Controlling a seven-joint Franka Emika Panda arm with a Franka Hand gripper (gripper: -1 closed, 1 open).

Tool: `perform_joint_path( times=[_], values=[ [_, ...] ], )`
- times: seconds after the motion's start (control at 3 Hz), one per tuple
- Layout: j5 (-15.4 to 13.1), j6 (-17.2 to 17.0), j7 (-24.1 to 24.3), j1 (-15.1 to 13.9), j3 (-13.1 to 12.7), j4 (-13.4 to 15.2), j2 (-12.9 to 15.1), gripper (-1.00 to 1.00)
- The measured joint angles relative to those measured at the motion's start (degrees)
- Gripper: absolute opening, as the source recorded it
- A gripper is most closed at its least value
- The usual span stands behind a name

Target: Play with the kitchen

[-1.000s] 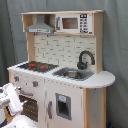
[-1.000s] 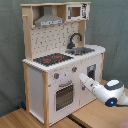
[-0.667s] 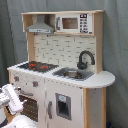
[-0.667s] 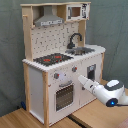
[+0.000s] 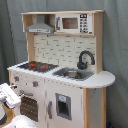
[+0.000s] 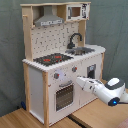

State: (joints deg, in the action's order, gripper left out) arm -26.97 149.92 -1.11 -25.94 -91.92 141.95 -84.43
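- You had the kitchen (image 6: 60,60) standing on the wooden floor against the grey curtain (image 6: 112,25), filling the middle of both exterior views, so every front fitting faced the arm.
- In the second exterior view, the oven door (image 6: 64,96) sat at about 5 o'clock from the stovetop (image 6: 52,59), with the knobs (image 6: 56,76) in a row just above it.
- You brought the arm (image 6: 102,90) in from 4 o'clock, forearm angled up toward the knob panel, probably to work the oven handle or a knob.
- The gripper (image 6: 78,80) was at the oven front near the knobs; I cannot tell whether its pincer was apart or together.
- The sink (image 6: 82,50) and faucet (image 6: 75,39) lay at 2 o'clock from the gripper, untouched.
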Motion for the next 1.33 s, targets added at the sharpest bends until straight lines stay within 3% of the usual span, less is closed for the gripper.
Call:
perform_joint_path(
  times=[0.67,1.33],
  values=[
    [-0.47,1.69,-10.41,-2.56,0.81,-5.96,-0.01,1.0],
    [-0.48,6.58,-16.34,-10.84,0.42,-12.9,-0.02,1.0]
  ],
)
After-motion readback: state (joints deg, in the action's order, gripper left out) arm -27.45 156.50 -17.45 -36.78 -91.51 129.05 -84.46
